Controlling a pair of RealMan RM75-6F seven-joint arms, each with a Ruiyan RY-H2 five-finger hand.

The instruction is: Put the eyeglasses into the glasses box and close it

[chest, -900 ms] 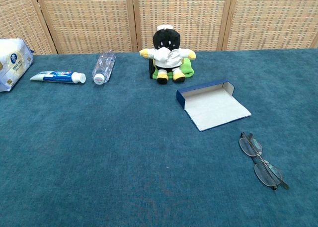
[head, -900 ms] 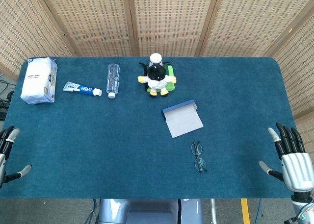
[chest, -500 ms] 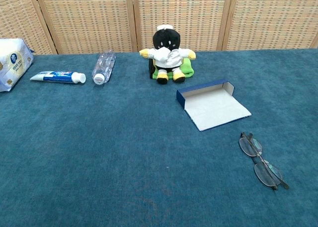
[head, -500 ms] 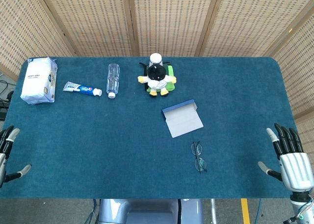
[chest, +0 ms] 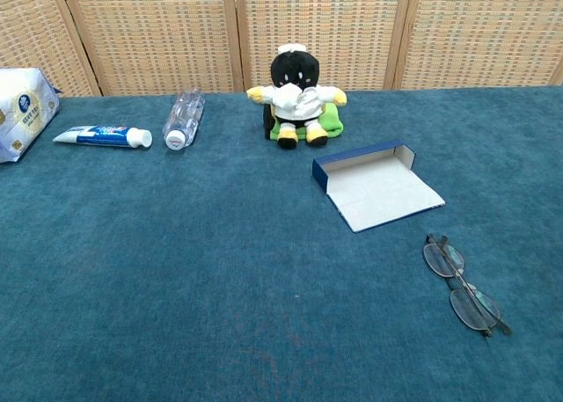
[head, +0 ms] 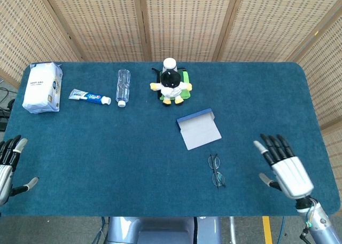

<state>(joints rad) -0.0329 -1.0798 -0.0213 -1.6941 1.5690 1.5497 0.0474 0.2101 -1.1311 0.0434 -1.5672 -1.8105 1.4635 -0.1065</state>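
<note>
Folded thin-framed eyeglasses (head: 216, 171) (chest: 463, 284) lie on the blue cloth near the table's front, right of centre. Just behind them sits the glasses box (head: 199, 128) (chest: 378, 185), dark blue outside and white inside, with its lid lying flat and open. My right hand (head: 283, 167) hovers over the cloth to the right of the eyeglasses, fingers spread, holding nothing. At the front left edge my left hand (head: 9, 165) is open too, far from both objects. Neither hand shows in the chest view.
A plush penguin on a green pad (head: 171, 85) (chest: 297, 95) stands behind the box. A water bottle (head: 123, 86) (chest: 183, 117), a toothpaste tube (head: 88, 96) (chest: 103, 136) and a tissue pack (head: 41, 86) (chest: 21, 109) lie along the back left.
My right hand has moved left from the table's right edge toward the eyeglasses. The left hand has shifted slightly. Eyeglasses and box are unmoved.
</note>
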